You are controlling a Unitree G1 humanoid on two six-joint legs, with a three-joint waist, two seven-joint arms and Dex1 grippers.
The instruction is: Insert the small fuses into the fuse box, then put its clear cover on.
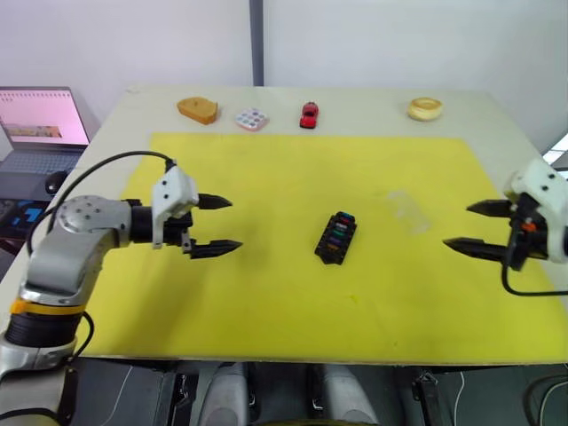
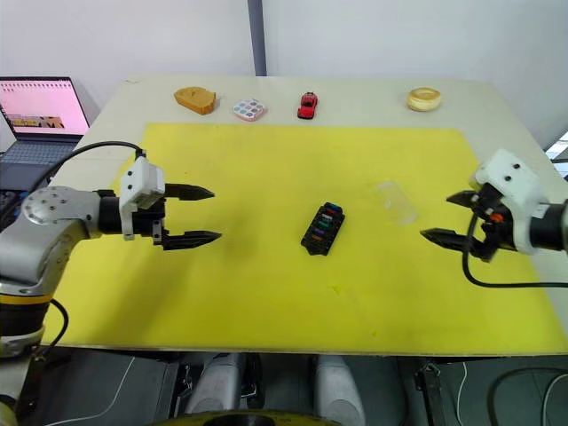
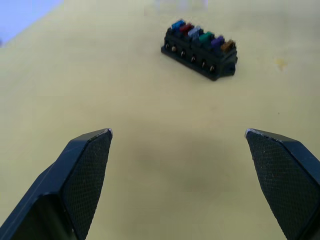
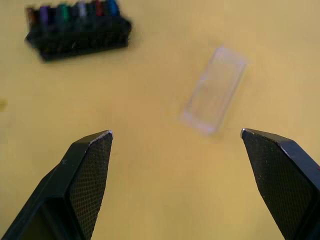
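1. The left gripper (image 1: 218, 225) is seen over the left part of the yellow mat (image 1: 266, 293), fingers spread wide, nothing held between them
2. The right gripper (image 1: 474, 227) is seen over the right part of the mat, fingers likewise spread wide and empty
3. Both grippers are pointed inward toward the mat's middle, well apart from each other
4. The fuse box (image 1: 336, 237) is found near the middle of the mat, between the two grippers, lying at a slant and touched by neither
5. The small fuses (image 3: 200, 36) are seen seated in a row along the top of the fuse box; blue, red, grey, green, purple and amber tops are made out in the left wrist view
6. The clear cover (image 4: 214, 90) is found lying flat on the mat, off the box, between the box and the right gripper and apart from both
7. Along the far edge of the table (image 1: 373, 111), beyond the mat, an orange block (image 1: 197, 109), a small paint palette (image 1: 252, 119), a red toy car (image 1: 309, 114) and a pale ring (image 1: 425, 108) are noted
8. An open laptop (image 1: 40, 124) is noted off the table's left side
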